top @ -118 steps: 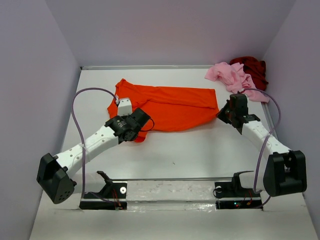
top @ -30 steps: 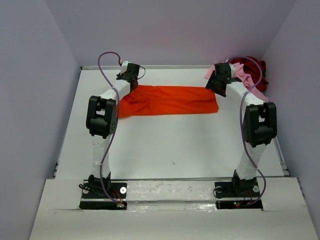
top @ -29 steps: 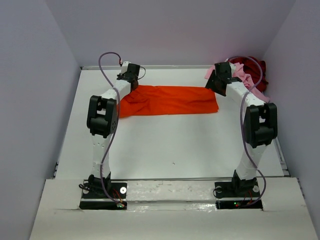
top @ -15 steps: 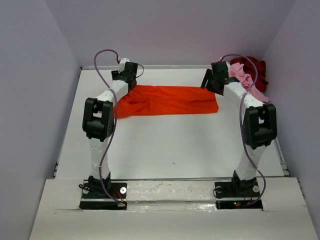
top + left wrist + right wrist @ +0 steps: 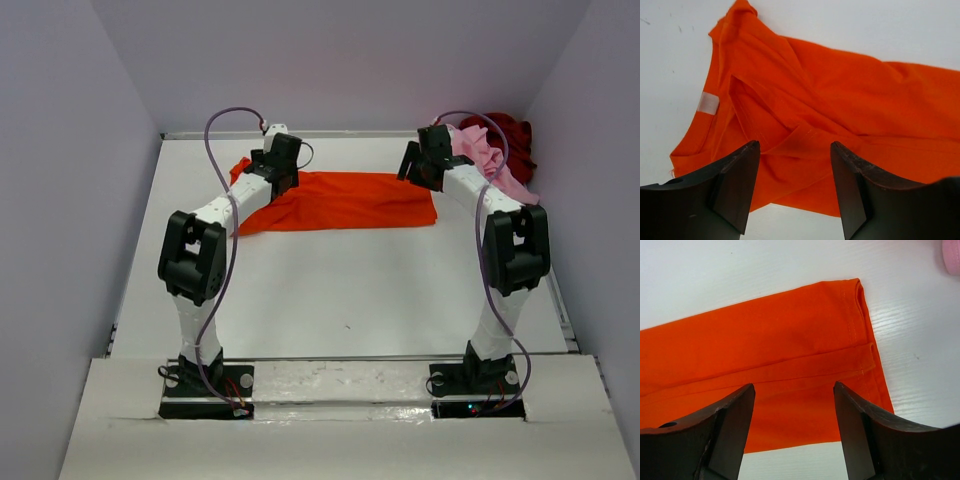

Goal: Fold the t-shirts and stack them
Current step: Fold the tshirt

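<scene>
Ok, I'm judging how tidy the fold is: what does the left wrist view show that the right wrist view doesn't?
Left wrist only: the orange t-shirt at its rumpled end, with a white label, seen past the open left pincer. Right wrist only: its flat, stitched hem end, a sliver of the pink t-shirt, and the open right pincer. Both: the orange cloth lying on the white table, gripped by neither.

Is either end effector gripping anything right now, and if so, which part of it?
Nothing is held. The left end effector and the right end effector both hover open above the orange t-shirt, which lies loose on the table.
</scene>
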